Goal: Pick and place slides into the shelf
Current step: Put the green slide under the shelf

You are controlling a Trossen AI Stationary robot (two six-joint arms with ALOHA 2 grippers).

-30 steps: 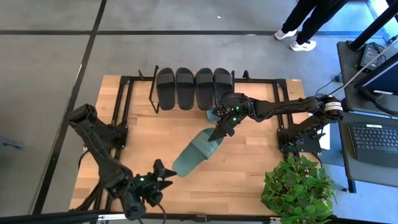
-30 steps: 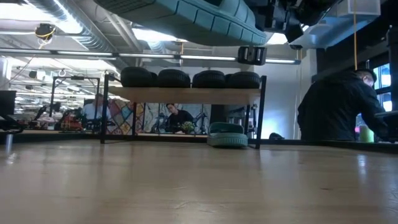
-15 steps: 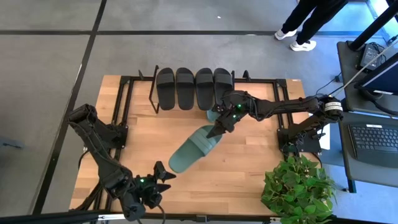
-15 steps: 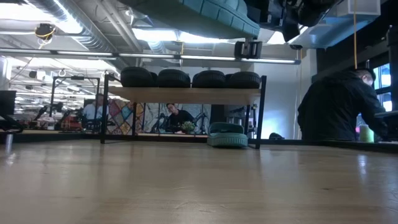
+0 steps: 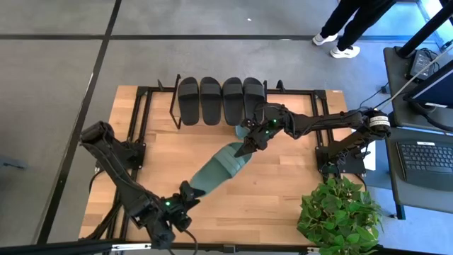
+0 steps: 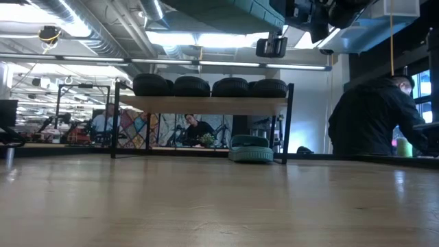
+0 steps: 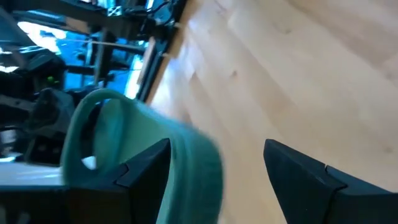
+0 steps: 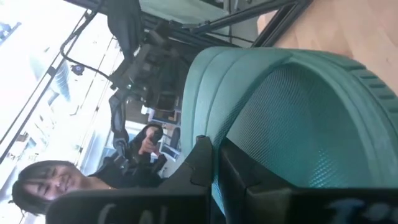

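Observation:
Four black slides point(image 5: 221, 99) lie side by side on the shelf point(image 6: 206, 104). One green slide point(image 6: 250, 149) rests on the table under the shelf's right end. A second green slide point(image 5: 221, 166) hangs slanted over the table's middle, with my right gripper point(image 5: 248, 146) shut on its end nearest the shelf. My left gripper point(image 5: 190, 193) is open at the slide's other end. In the left wrist view that end point(image 7: 186, 168) shows beside one finger point(image 7: 146, 165). I cannot tell whether it touches. My right gripper pinches a thin edge of the green slide point(image 8: 214, 134) between its two fingers, at the end nearest the shelf. The fingers come nearly level from the table's right side. The slide is lifted clear and reaches out toward the table's near left.
A potted plant point(image 5: 338, 212) stands at the table's near right corner. A laptop point(image 6: 374, 116) sits on a desk beyond the table's right side, and a person stands beyond the far edge point(image 5: 350, 28). Bare wood lies at the table's left and near parts.
My right gripper has tipped upward with the green slide, whose underside climbs toward the low view's top edge. My left gripper has come a little nearer to the slide's free end and stays open.

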